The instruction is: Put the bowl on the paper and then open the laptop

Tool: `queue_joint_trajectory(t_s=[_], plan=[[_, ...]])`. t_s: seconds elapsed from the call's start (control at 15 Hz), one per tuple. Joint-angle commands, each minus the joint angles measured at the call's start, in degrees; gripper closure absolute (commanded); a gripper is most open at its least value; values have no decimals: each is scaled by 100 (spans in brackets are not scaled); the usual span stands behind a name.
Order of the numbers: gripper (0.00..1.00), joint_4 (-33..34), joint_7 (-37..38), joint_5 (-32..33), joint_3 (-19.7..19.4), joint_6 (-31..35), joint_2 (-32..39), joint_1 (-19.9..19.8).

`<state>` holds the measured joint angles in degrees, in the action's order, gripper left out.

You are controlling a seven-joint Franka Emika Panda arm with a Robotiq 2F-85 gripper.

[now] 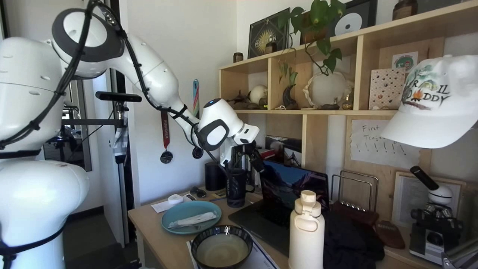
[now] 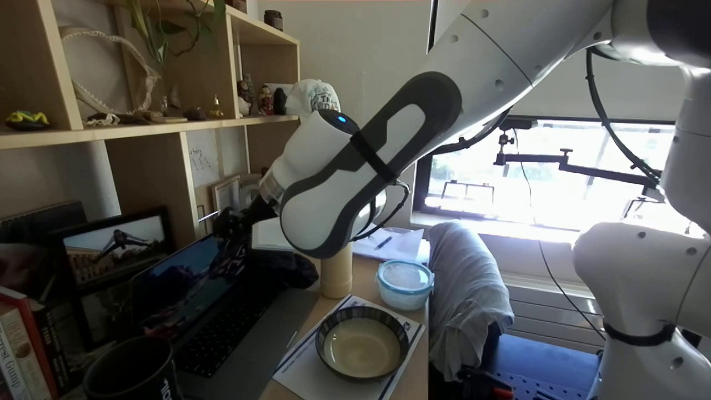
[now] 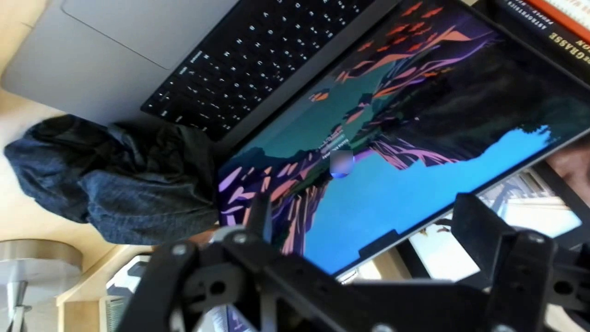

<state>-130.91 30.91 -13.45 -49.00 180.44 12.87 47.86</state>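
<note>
Monitoring remotely, I see the gripper (image 3: 364,212), jaws spread wide, near the open laptop (image 2: 222,319). In an exterior view, the bowl (image 2: 362,345) rests on the paper (image 2: 303,371), right of the laptop.

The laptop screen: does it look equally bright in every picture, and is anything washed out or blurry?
No: the laptop screen is vivid in the wrist view, dim in both exterior views; the window is washed nearly white in an exterior view; the claw looks slightly soft in the wrist view.
</note>
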Motion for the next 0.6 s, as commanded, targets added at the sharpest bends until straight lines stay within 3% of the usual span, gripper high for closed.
queue_joint_trajectory(t_s=[0.0, 0.13, 0.53], plan=[[0, -115, 60, 52, -268, -2, 0, 263], [0, -278, 105, 89, -551, -2, -4, 571], [0, -307, 105, 89, -577, -2, -6, 604]])
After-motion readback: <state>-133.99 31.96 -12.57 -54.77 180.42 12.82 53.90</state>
